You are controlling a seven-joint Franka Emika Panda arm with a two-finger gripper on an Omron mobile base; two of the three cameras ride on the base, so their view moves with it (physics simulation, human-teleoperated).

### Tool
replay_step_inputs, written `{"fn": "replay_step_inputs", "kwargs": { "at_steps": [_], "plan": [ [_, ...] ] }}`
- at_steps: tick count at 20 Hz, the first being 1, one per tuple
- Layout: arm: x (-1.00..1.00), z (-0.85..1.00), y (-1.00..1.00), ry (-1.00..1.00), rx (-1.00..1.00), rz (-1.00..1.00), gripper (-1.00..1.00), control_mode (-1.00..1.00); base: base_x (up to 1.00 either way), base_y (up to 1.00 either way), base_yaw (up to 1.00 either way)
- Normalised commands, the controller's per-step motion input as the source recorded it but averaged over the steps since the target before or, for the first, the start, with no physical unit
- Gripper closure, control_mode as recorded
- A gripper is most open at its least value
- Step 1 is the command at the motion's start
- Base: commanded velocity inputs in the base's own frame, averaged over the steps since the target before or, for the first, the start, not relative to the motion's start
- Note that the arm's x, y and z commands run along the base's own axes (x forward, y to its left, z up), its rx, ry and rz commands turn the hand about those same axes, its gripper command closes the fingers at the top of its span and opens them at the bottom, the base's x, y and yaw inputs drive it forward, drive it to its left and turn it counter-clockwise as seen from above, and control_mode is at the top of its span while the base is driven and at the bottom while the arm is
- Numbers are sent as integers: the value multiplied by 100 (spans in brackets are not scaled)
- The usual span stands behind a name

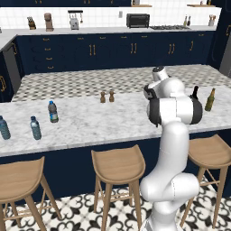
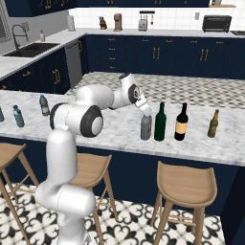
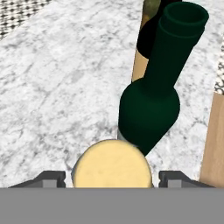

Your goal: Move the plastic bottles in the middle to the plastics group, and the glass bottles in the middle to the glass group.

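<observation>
Grey bottle (image 2: 146, 128) under the gripper (image 2: 145, 113)

The squat tan-capped bottle stands on the table (image 2: 119, 131), just beside the green wine bottle (image 2: 160, 122). The gripper sits over its cap, fingers spread to either side, apart from it; its body is mostly hidden in the hand view. Three water bottles (image 1: 53, 112) stand far left.
</observation>
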Motion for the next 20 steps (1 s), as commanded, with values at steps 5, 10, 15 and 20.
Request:
{"fn": "replay_step_inputs", "kwargs": {
  "at_steps": [5,10,15,20],
  "plan": [
    [0,0,0,-1,0,0,-100,-100,0,0,0],
    [-8,38,1,-1,0,0,-100,-100,0,0,0],
    [-66,17,22,-11,1,4,-100,-100,0,0,0],
    [-99,0,35,-10,0,17,-100,-100,0,0,0]
  ]
}}
